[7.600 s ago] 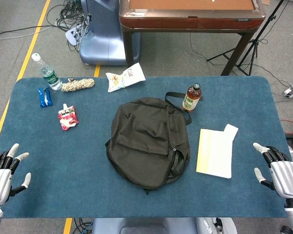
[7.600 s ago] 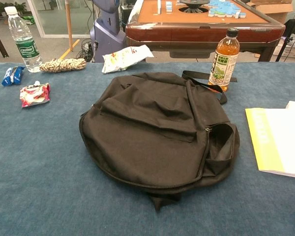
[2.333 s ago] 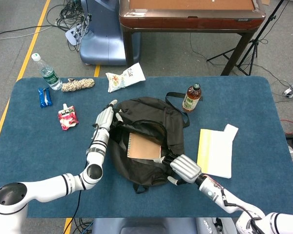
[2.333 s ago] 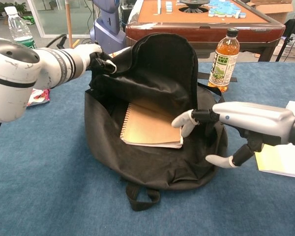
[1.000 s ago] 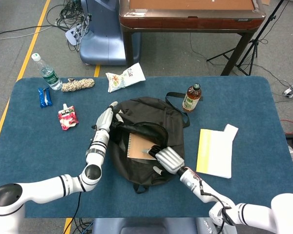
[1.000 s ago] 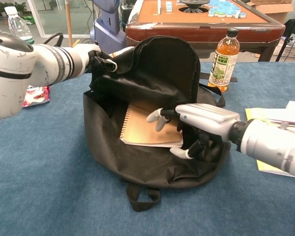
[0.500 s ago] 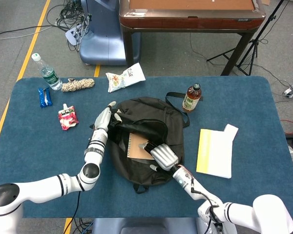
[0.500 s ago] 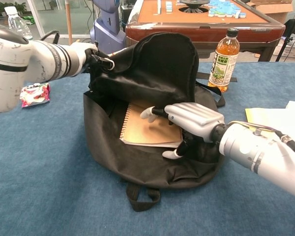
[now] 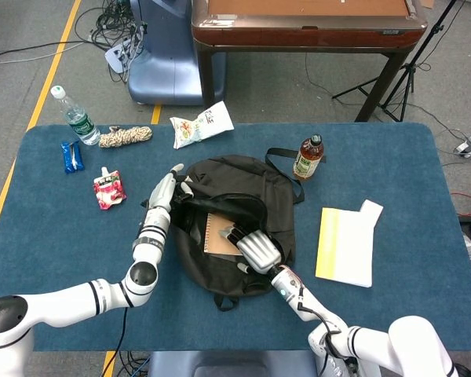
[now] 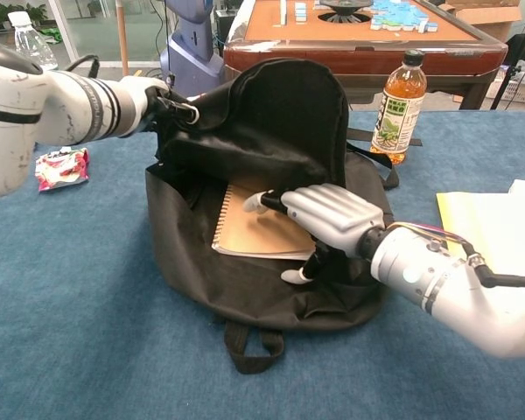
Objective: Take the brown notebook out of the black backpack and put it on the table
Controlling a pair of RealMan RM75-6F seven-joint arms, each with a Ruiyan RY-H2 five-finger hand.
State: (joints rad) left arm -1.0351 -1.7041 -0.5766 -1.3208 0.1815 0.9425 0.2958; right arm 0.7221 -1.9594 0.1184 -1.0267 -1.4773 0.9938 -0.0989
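Note:
The black backpack (image 9: 276, 198) (image 10: 245, 297) lies open in the middle of the blue table. My left hand (image 9: 163, 200) (image 10: 149, 93) grips its top flap and holds it raised. Inside lies the brown notebook (image 9: 215, 234) (image 10: 252, 233), spiral-bound, flat on the bag's lower wall. My right hand (image 9: 252, 248) (image 10: 329, 215) reaches into the opening. Its fingers hover just above the notebook, and its thumb is spread below the near edge, against the bag's fabric. The notebook's right edge is hidden under that hand.
An amber tea bottle (image 9: 308, 157) (image 10: 400, 105) stands just behind the bag on the right. A yellow-and-white booklet (image 9: 345, 245) (image 10: 490, 229) lies to the right. On the far left are a water bottle (image 9: 74, 116), rope (image 9: 125, 136), a snack bag (image 9: 202, 124) and a red pouch (image 9: 108, 189).
My right hand has slid further left into the bag, and its fingers now cover more of the notebook. The left hand keeps the flap up. The notebook has not moved.

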